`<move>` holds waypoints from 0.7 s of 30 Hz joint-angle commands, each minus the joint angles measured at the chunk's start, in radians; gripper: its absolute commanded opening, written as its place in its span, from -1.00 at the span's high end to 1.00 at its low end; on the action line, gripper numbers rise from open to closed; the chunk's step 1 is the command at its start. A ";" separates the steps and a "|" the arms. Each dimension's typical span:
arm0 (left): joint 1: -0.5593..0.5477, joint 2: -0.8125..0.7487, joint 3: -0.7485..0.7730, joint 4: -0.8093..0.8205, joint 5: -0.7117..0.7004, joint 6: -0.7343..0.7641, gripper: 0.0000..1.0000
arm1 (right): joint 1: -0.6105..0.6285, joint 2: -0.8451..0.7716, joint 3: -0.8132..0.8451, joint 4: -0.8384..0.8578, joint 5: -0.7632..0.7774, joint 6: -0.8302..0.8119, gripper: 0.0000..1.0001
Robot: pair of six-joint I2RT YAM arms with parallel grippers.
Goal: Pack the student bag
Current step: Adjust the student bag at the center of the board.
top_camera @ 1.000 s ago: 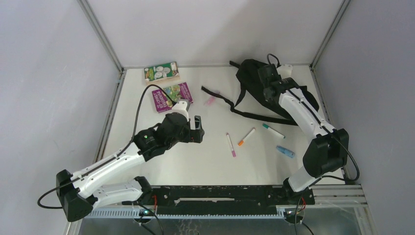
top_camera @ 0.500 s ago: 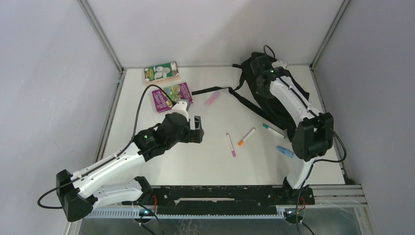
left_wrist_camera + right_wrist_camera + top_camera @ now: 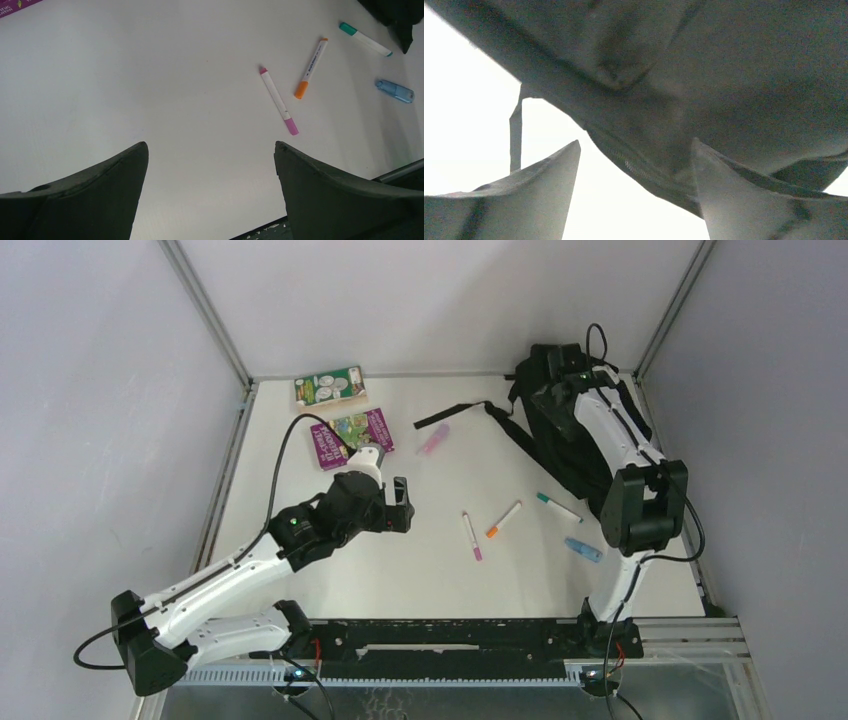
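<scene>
Two pairs of dark wedge-shaped fingers stand apart. My left gripper (image 3: 211, 145) gapes wide over the smooth white table (image 3: 150, 75), clasping nothing. My right gripper (image 3: 635, 145) is partly parted, close against the student bag (image 3: 724, 75) and pinching none of it that I can see. That bag, floppy matte black fabric with a zipper seam, is slumped at the table's far right corner.

- white surface (image 3: 450, 580)
- far left: green book (image 3: 329, 388), purple book (image 3: 350, 436) just nearer
- small pink piece (image 3: 433, 440) mid-far
- pink marker (image 3: 471, 536), orange marker (image 3: 504, 519), teal marker (image 3: 558, 507), small blue piece (image 3: 583, 549)
- student bag (image 3: 560, 465), far right corner
</scene>
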 commanded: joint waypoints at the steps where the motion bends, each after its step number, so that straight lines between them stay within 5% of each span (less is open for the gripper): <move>1: -0.004 -0.019 0.002 0.013 -0.003 -0.023 -1.00 | 0.019 -0.012 0.064 0.216 -0.167 -0.120 -0.98; 6: -0.004 -0.016 0.004 -0.004 -0.021 -0.038 -1.00 | 0.010 -0.168 -0.069 0.265 -0.186 -0.271 -0.99; 13: -0.003 0.012 0.021 0.031 0.006 -0.020 -1.00 | -0.196 -0.494 -0.553 0.350 -0.149 -0.320 -0.98; 21: -0.004 0.081 0.060 0.052 0.033 0.025 -1.00 | -0.475 -0.419 -0.672 0.484 -0.442 -0.256 -0.99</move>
